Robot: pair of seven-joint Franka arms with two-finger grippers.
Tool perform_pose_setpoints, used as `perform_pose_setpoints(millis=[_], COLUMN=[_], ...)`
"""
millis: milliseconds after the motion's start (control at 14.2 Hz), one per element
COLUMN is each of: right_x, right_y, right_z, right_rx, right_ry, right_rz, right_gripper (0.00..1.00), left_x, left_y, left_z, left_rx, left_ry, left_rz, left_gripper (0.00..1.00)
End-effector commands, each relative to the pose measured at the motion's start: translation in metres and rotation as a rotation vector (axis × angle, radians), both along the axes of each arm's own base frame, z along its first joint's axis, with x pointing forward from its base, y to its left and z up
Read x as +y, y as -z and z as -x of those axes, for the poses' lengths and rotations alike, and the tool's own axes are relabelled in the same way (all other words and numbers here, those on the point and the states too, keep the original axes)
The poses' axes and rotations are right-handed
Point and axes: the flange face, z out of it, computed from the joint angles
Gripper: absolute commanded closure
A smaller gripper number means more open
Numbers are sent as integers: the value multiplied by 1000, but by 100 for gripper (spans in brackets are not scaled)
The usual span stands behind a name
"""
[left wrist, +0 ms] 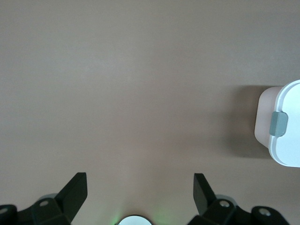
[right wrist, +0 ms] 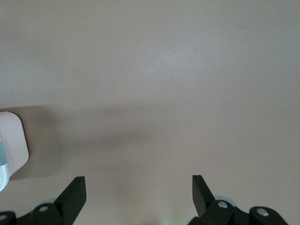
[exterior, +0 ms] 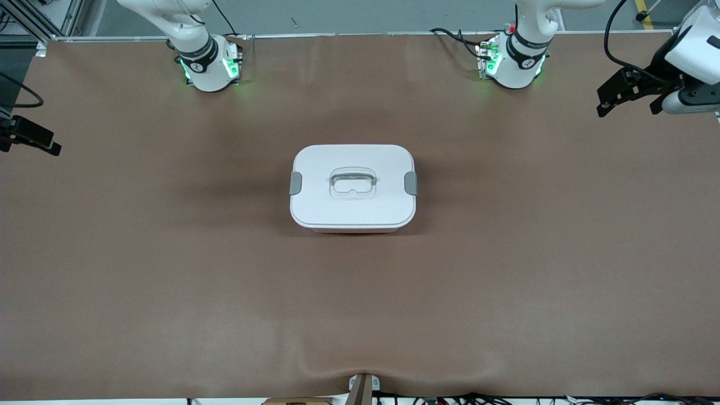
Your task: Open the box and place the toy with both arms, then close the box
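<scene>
Two arms: both wait with their hands raised at the table's ends, well apart from the box.
Table (exterior: pixel 169 270): brown mat surface; a wide bare stretch lies nearest the front camera.
Box (exterior: pixel 353 188): sits on the middle of the table, about midway between the two arm bases and nearer the front camera than both.
Lid (exterior: pixel 315 169): white, seated flat on the pale pink tub, covering it fully.
Handle (exterior: pixel 352 183): clear, recessed in the centre of the lid.
Clips (exterior: pixel 296 183): two grey clips, one on each short side of the lid, both lying flat against the box.
Toy: not visible in any view.
Left gripper (exterior: pixel 627 95): black, hangs over the table's edge at the left arm's end. In the left wrist view its fingers (left wrist: pixel 75 190) stand wide apart with bare mat between them; nothing is held. One corner of the box with a grey clip shows at that view's edge.
Right gripper (exterior: pixel 34 140): black, only partly in the front view, over the table's edge at the right arm's end. In the right wrist view its fingers (right wrist: pixel 75 192) are spread wide, holding nothing; a box corner shows at that view's edge.
Arm bases: stand farthest from the front camera, each with green lights lit.
</scene>
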Motion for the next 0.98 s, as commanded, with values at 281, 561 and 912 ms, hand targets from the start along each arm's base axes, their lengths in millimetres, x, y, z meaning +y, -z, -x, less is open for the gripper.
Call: perform_pose_setpoints(millis=[281, 561, 912], right_x=[-10, -1, -3], right_y=[7, 7, 4], right_z=[-1, -4, -4], right_rx=[14, 7, -12], right_ry=[24, 12, 18], right_rz=[-4, -5, -4], right_gripper=[0, 0, 0], left_x=[2, 4, 4], left_y=[0, 2, 13], left_z=[11, 7, -3], left_rx=[4, 9, 25], left_ry=[18, 15, 22], left_rz=[-6, -4, 1], left_gripper=[0, 0, 0])
